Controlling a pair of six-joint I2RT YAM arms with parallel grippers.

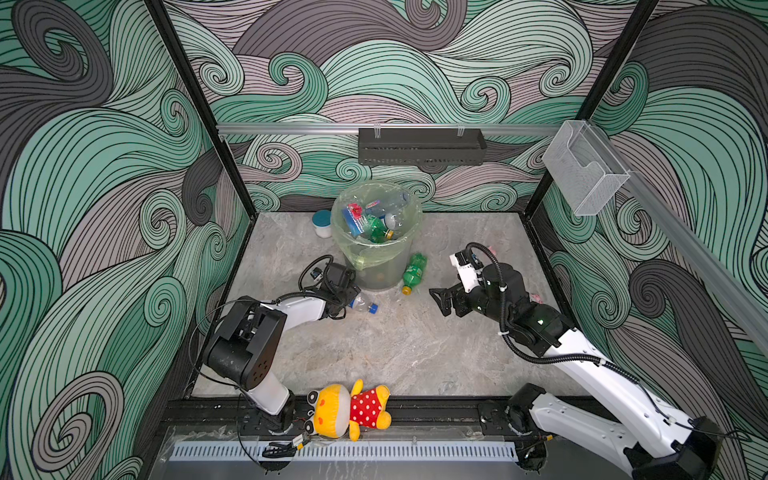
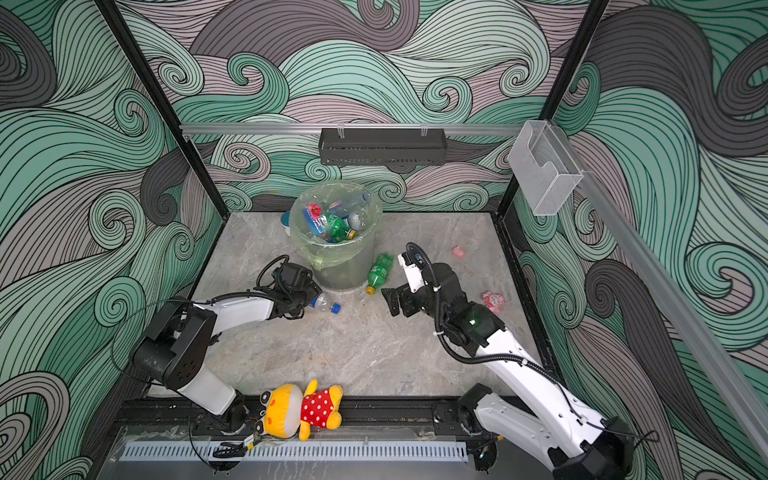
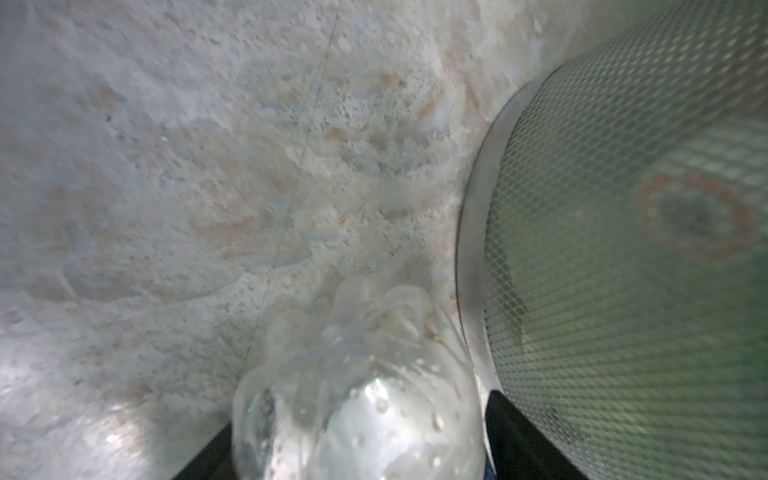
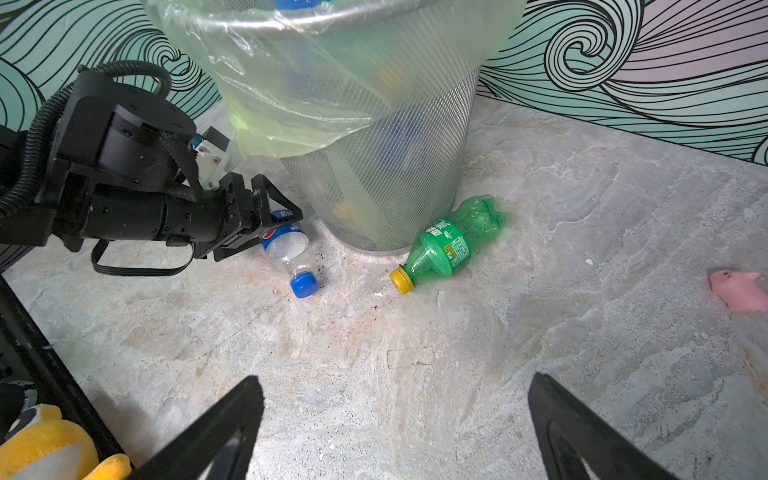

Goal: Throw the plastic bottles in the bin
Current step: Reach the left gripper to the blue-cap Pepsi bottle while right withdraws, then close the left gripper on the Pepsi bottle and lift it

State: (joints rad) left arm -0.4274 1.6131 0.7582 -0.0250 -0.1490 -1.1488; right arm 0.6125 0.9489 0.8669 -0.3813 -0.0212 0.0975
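The left arm is reaching low along the desk (image 1: 395,345), the left pincer (image 4: 278,230) straddling the label end of a clear blue-capped bottle (image 4: 293,257) lying beside the bin (image 4: 395,166); whether the 2 fingers (image 3: 519,440) are pressing it I cannot tell. The right pincer (image 4: 395,380) is hovering wide open, empty, facing a green bottle (image 4: 449,245) just beside the bin.

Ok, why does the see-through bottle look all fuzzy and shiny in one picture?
In the left wrist view the clear bottle sits very close to the lens, so it is out of focus, with bright glare spots; the bin beside it is soft too. In the right wrist view that bottle looks sharp.
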